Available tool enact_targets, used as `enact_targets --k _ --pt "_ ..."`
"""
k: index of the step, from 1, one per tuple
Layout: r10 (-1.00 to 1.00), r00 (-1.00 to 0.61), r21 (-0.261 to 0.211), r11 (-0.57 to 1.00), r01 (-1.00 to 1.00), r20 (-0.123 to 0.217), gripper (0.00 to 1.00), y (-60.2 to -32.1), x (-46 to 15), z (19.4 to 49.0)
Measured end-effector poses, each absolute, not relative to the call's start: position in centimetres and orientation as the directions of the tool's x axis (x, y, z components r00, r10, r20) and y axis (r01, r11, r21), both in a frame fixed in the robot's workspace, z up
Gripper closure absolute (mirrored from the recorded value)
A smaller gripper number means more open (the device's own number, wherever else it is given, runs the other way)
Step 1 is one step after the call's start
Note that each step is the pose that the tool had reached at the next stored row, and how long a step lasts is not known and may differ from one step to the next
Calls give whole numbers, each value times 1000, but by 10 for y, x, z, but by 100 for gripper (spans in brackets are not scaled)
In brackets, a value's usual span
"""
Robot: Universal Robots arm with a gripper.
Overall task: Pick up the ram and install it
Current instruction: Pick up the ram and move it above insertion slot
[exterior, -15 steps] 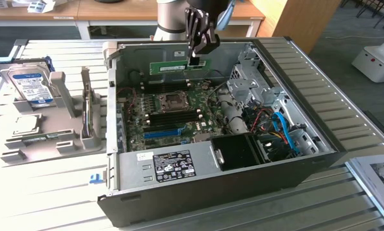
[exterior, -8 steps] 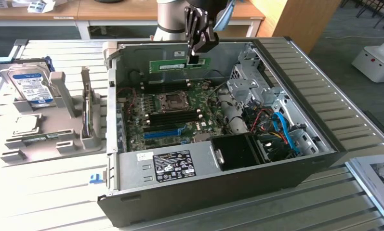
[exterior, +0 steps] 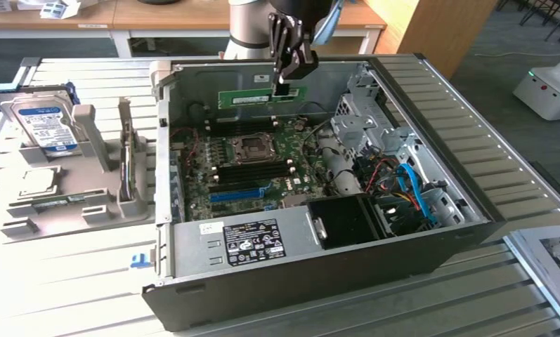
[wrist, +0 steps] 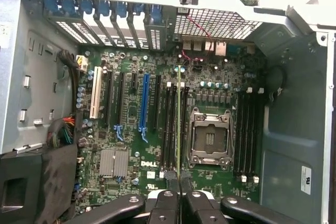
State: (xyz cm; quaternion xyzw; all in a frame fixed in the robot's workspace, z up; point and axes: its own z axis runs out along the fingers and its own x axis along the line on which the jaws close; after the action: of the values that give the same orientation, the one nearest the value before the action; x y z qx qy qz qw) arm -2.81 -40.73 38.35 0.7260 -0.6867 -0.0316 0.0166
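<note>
1. Exterior view: an open computer case lies on its side on the slatted white desk. It takes up the middle of the desk and reaches toward the edge at the exterior view's right.
2. The hand hangs over the far part of the case. It is pressed tight on the ram, pinching the stick by its upper edge near one end.
3. The ram is a green stick held with its long side level. It is in the air above the motherboard, close to the case's far wall and clear of the board.
4. The processor socket lies on the board on the near side of the ram, and a blue slot lies nearer still.
5. Near the desk's edge at the exterior view's left, a grey holder carries a hard drive with a blue label, standing on edge.
6. Wrist view: the two black fingers of the hand meet on the ram, seen edge-on as a thin green line.
7. That line runs along the black memory slots, between the blue slot and the processor socket.
8. A second group of black slots sits on the other side of the socket, beside the case's wall.
</note>
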Motion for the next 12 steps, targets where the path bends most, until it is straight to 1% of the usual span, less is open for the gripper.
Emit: enact_targets --k 12 --pt "-998 55 67 -56 -996 -23 88 -407 -28 370"
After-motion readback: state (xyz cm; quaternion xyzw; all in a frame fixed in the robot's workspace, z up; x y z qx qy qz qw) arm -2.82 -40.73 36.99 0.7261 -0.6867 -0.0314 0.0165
